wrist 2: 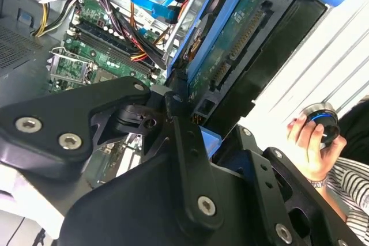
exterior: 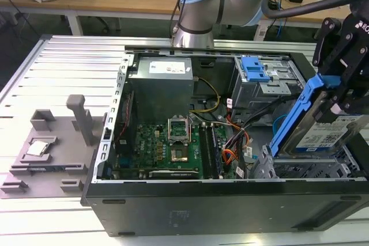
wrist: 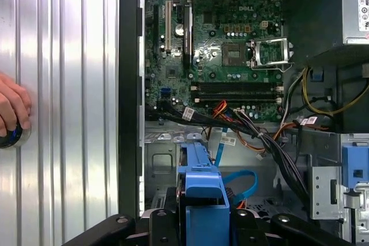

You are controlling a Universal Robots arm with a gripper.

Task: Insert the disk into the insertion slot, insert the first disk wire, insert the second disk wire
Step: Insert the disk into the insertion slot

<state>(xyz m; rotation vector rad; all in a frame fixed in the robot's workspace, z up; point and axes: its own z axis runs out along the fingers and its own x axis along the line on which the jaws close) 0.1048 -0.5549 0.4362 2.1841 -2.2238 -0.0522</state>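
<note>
- Progress — first step under way; by my reading none of the three steps is finished.
- Arm's gripper sits at about 3 o'clock in the exterior view, jaws clamped on the upper end of the blue frame around the disk.
- The disk is tilted, its upper end leaning toward 1 o'clock and its lower end down at the slot, at about 4 o'clock of the open computer case. I cannot tell whether the lower edge touches the metal.
- In the first wrist view the blue frame hangs over the perforated silver cage of the slot. The disk is not seated flat in it.
- In the second wrist view the connector on the edge of the disk is bare — no wire plugged in.
- A blue cable lies loose by the cage, with a bundle of coloured wires close beside it. Both wire steps look undone.
- A person's hand rests on a round knob on the slatted table, outside the case.
</note>
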